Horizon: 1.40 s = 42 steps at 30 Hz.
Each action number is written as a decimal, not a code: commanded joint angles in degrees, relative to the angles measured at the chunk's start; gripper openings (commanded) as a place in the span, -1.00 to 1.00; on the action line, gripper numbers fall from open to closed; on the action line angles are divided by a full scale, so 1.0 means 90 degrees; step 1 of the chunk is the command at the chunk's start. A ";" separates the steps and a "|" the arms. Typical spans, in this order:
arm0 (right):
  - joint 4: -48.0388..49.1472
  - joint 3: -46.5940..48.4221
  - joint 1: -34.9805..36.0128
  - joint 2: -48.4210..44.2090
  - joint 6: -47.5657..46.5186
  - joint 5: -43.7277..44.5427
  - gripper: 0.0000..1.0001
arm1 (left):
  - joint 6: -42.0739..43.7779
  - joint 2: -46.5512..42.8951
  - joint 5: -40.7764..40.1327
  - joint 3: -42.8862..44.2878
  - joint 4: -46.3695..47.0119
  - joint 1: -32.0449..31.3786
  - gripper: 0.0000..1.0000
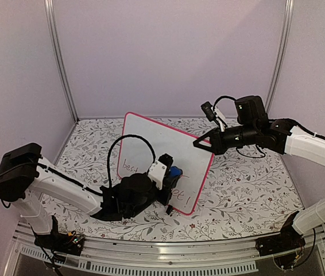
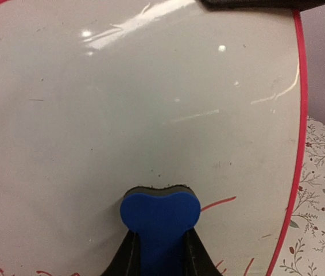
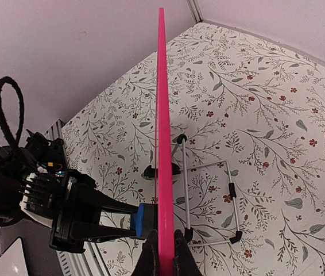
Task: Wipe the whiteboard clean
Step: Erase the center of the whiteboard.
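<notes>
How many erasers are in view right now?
1. The blue eraser sits in the left gripper, pressed against the lower part of the whiteboard, beside red writing. No other shows in any view.

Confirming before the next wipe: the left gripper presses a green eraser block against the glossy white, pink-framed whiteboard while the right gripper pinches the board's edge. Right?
Not quite: the eraser block is blue, not green, as the left wrist view shows. The rest holds: the left gripper presses it against the whiteboard, and the right gripper pinches the board's pink frame.
</notes>
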 commanded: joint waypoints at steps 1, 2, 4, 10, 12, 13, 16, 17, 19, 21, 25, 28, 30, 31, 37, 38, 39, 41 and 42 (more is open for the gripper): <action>-0.0364 -0.0081 0.0143 0.0132 -0.0341 -0.0285 -1.00 | -0.0235 0.0331 -0.0240 -0.0211 -0.0535 0.0015 -0.82; -0.0363 -0.0074 0.0143 0.0125 -0.0336 -0.0285 -1.00 | -0.0264 0.0345 -0.0241 -0.0220 -0.0551 0.0006 -0.82; -0.0370 -0.0074 0.0143 0.0122 -0.0340 -0.0285 -1.00 | -0.0308 0.0365 -0.0242 -0.0227 -0.0568 -0.0014 -0.82; -0.0378 -0.0084 0.0143 0.0104 -0.0341 -0.0285 -1.00 | -0.0420 0.0438 -0.0266 -0.0260 -0.0659 -0.0082 -0.83; -0.0383 -0.0084 0.0142 0.0093 -0.0341 -0.0285 -1.00 | -0.0462 0.0438 -0.0276 -0.0292 -0.0674 -0.0111 -0.83; -0.0381 -0.0088 0.0142 0.0100 -0.0341 -0.0285 -1.00 | -0.0492 0.0442 -0.0285 -0.0308 -0.0688 -0.0127 -0.83; -0.0373 -0.0091 0.0143 0.0093 -0.0341 -0.0285 -1.00 | -0.0566 0.0437 -0.0307 -0.0352 -0.0743 -0.0148 -0.83; -0.0380 -0.0086 0.0143 0.0093 -0.0341 -0.0285 -1.00 | -0.0592 0.0437 -0.0310 -0.0359 -0.0766 -0.0152 -0.83; -0.0378 -0.0084 0.0143 0.0093 -0.0341 -0.0285 -1.00 | -0.0632 0.0442 -0.0310 -0.0377 -0.0791 -0.0175 -0.83; -0.0382 -0.0091 0.0143 0.0093 -0.0341 -0.0285 -1.00 | -0.0672 0.0437 -0.0319 -0.0396 -0.0803 -0.0195 -0.83; -0.0376 -0.0085 0.0143 0.0087 -0.0341 -0.0285 -1.00 | -0.0731 0.0438 -0.0338 -0.0453 -0.0823 -0.0229 -0.83; -0.0385 -0.0086 0.0143 0.0083 -0.0341 -0.0280 -1.00 | -0.0782 0.0414 -0.0339 -0.0517 -0.0831 -0.0259 -0.83; -0.0383 -0.0083 0.0143 0.0083 -0.0341 -0.0285 -1.00 | -0.0809 0.0394 -0.0349 -0.0553 -0.0831 -0.0283 -0.83; -0.0383 -0.0087 0.0143 0.0092 -0.0341 -0.0285 -1.00 | -0.0814 0.0384 -0.0350 -0.0566 -0.0831 -0.0286 -0.83; -0.0375 -0.0074 0.0143 0.0112 -0.0340 -0.0285 -1.00 | -0.0665 0.0364 -0.0361 -0.0631 -0.0746 -0.0376 -0.83; -0.0372 -0.0079 0.0141 0.0112 -0.0341 -0.0285 -1.00 | -0.0602 0.0358 -0.0359 -0.0632 -0.0695 -0.0397 -0.83; -0.0375 -0.0073 0.0142 0.0112 -0.0341 -0.0285 -1.00 | -0.0530 0.0329 -0.0352 -0.0624 -0.0644 -0.0411 -0.83; -0.0372 -0.0069 0.0143 0.0112 -0.0341 -0.0285 -1.00 | -0.0361 0.0271 -0.0314 -0.0596 -0.0471 -0.0418 -0.83; -0.0378 -0.0068 0.0143 0.0117 -0.0341 -0.0290 -1.00 | -0.0272 0.0245 -0.0285 -0.0580 -0.0388 -0.0421 -0.83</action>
